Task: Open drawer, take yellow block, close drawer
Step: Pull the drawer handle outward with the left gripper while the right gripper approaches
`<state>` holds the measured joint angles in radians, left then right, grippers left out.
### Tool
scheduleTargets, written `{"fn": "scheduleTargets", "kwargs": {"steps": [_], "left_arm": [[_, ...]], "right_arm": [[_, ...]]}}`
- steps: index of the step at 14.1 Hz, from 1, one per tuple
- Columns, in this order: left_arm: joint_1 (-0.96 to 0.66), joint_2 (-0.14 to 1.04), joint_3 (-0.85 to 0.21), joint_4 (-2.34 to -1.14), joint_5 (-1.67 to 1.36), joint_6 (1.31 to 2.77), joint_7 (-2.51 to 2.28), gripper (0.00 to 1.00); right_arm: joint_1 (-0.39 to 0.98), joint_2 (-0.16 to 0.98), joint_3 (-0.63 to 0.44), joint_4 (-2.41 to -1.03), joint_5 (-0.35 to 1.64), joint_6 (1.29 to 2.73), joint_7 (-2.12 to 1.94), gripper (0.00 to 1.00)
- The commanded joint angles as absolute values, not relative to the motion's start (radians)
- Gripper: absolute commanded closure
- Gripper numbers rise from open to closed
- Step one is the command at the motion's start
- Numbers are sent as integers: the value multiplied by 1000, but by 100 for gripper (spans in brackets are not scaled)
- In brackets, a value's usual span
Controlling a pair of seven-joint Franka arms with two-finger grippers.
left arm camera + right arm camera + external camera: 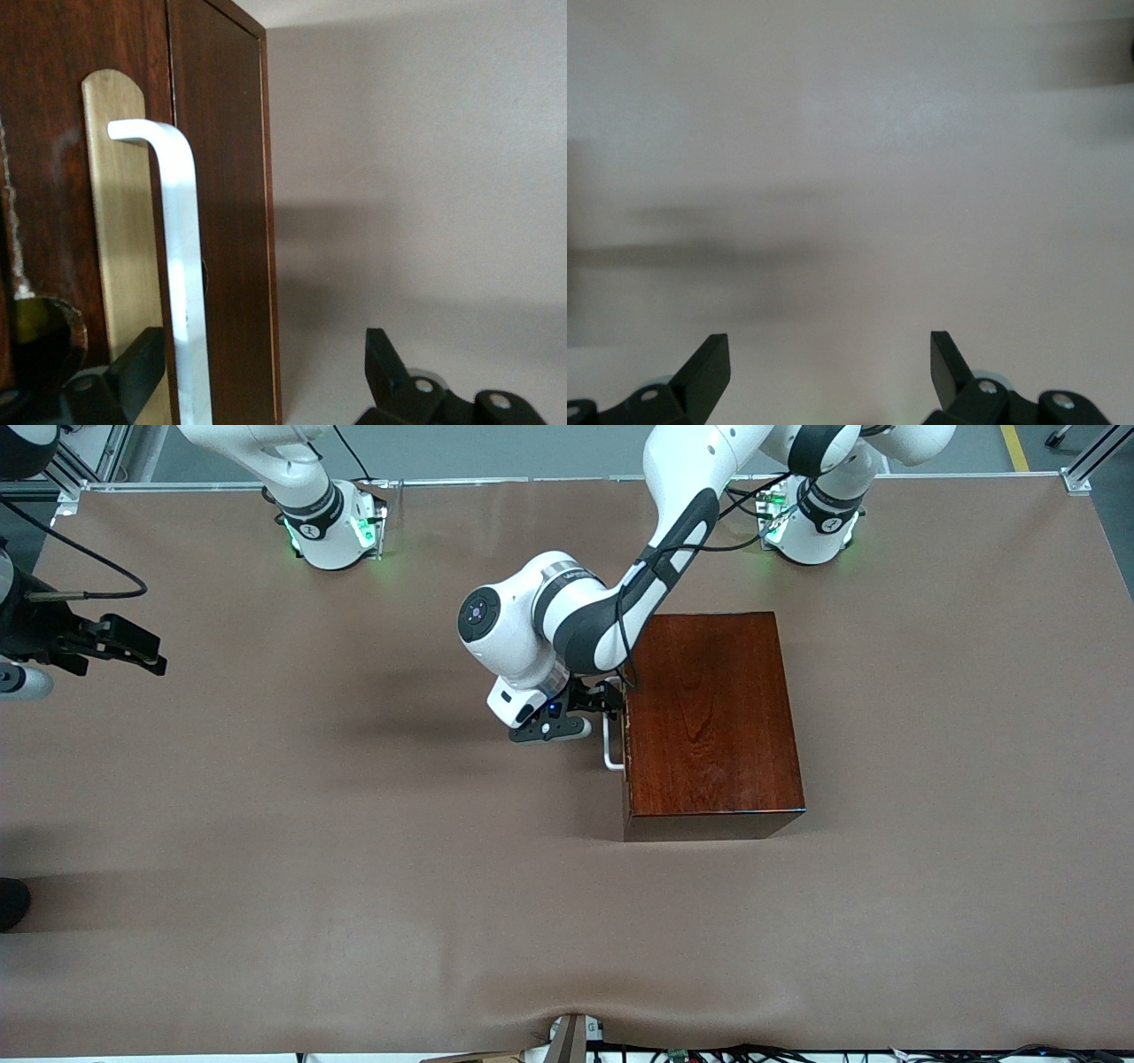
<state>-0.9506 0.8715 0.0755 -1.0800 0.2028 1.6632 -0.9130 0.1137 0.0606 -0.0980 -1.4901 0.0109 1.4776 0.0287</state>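
Nearest the front camera lies the plain brown table cover (372, 957), filling the lower half of the frame. Above it, at the middle of the frame and toward my left arm's end, stands the glossy dark reddish-brown wooden box (713, 708). Its drawer (53, 106) sits pushed in, with the front flush with the box and facing my right arm's end of the table. On that front a white U-shaped bar handle (609, 748) stands out, mounted on a pale wooden strip (120, 230).

My left gripper (607, 695) is at that handle, at the centre of the frame. Its black fingers (383, 359) are spread, one on each side of the white bar, and I cannot tell whether either of them touches it. So the pincer is open and holds nothing.

My right gripper (830, 350) waits over bare table cover at my right arm's end, at the edge of the upper half of the frame. Its fingers are wide apart and hold nothing.

I cannot see the small yellow block in any view.
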Motion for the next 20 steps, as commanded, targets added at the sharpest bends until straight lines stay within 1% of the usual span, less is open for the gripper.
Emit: {"fn": "scheduleTargets", "kwargs": {"steps": [1,5,10,14,20], "left_arm": [[-959,893,81,-1054,227,1692,-954,0],[-959,897,81,-1051,225,1701,-959,0],[-962,897,69,-1049,221,1752,-1006,0],[-969,897,60,-1049,213,1781,-1032,0],[-971,905,38,-1048,207,1853,-1113,0]], "right_arm": [[109,100,-89,-1471,24,1486,37,0],[106,110,-87,-1471,61,1520,31,0],[144,120,-84,-1480,61,1539,-6,0],[201,121,-84,-1485,61,1563,-9,0],[204,123,-83,-1548,64,1624,-34,0]]}}
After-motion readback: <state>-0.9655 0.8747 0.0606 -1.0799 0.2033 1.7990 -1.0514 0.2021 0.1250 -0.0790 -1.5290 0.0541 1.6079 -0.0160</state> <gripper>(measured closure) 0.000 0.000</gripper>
